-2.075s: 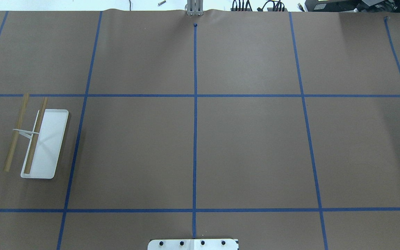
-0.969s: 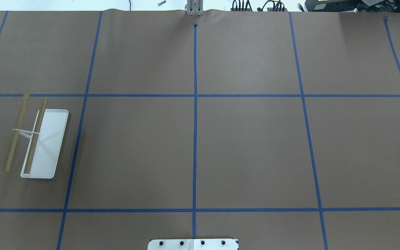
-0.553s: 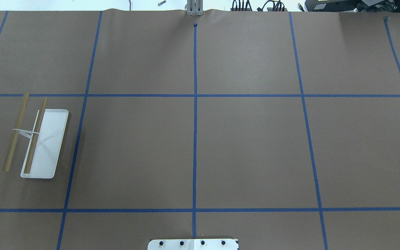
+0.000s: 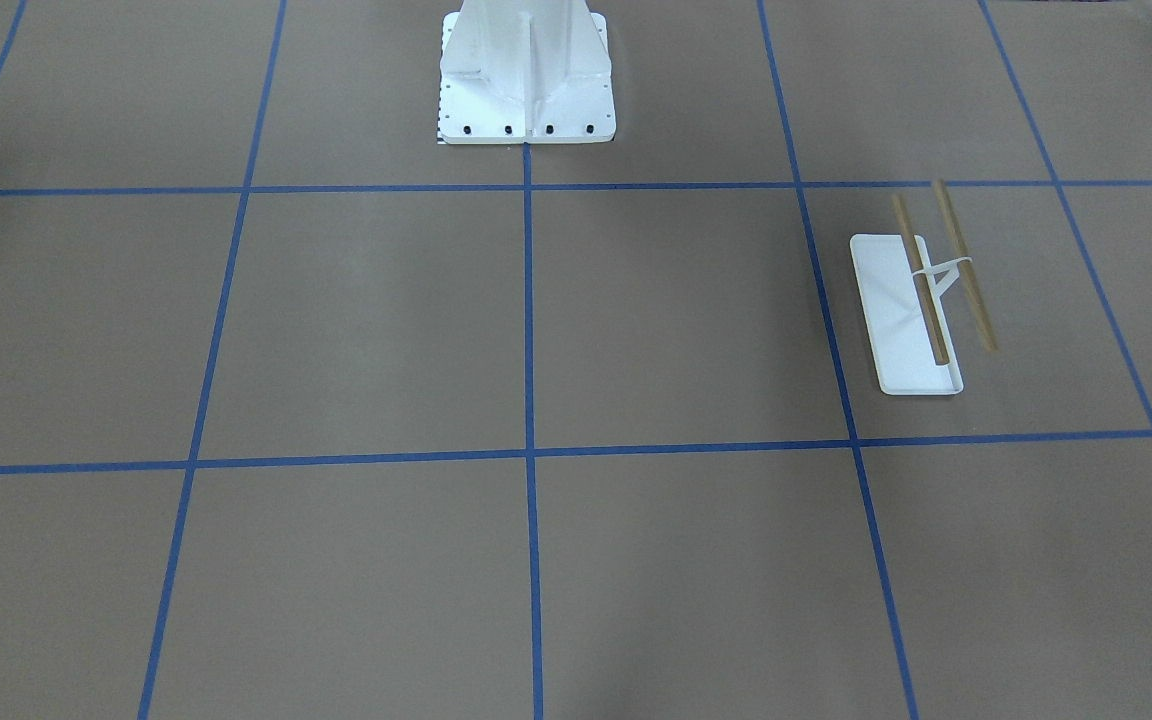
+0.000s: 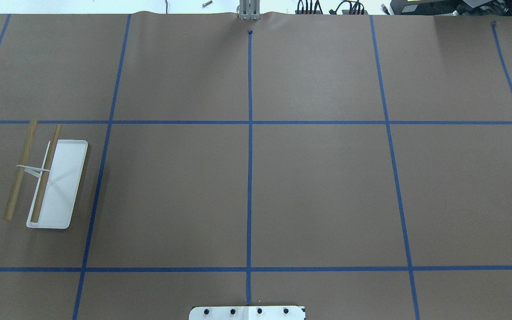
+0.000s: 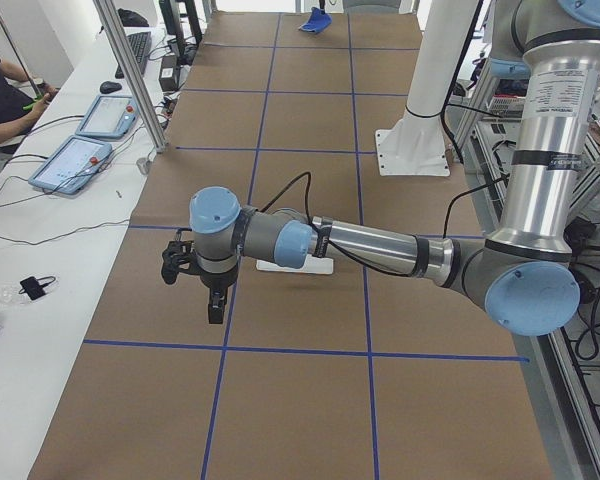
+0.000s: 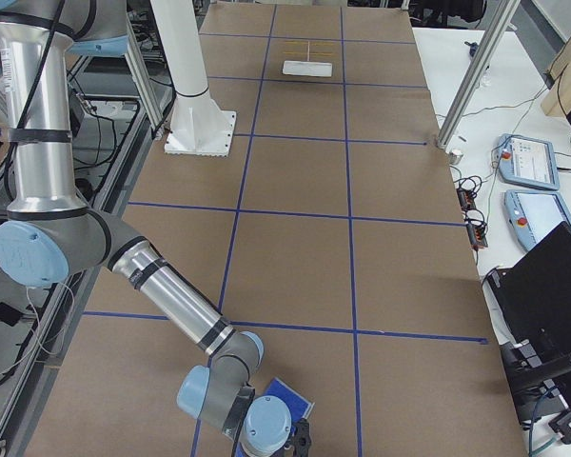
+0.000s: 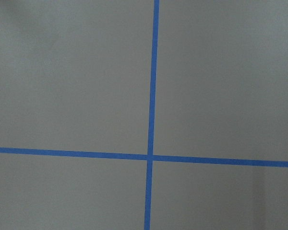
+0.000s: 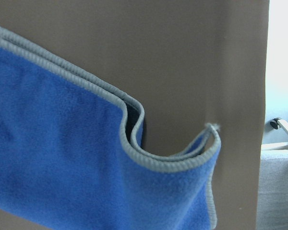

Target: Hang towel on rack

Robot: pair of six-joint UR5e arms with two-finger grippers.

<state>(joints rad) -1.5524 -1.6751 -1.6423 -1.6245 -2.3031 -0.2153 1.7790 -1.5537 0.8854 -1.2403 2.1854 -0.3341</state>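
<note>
The rack (image 5: 47,178) stands at the table's left in the overhead view, with a white tray base and two bare tan rods. It also shows in the front view (image 4: 921,310) and far off in the right side view (image 7: 307,69). The blue towel (image 9: 77,153), grey-bordered and folded with a wavy edge, lies on the brown paper at the table's right end (image 7: 287,395). My right gripper (image 7: 303,440) hangs close over it; I cannot tell whether it is open or shut. My left gripper (image 6: 212,305) hovers above the table in front of the rack; I cannot tell its state either.
The white robot pedestal (image 4: 526,80) is bolted at the middle of the robot's side. Blue tape lines (image 5: 249,178) grid the brown paper. Metal posts (image 7: 476,67) and teach pendants (image 7: 528,162) stand on the operators' side, and a person (image 6: 0,90) sits there.
</note>
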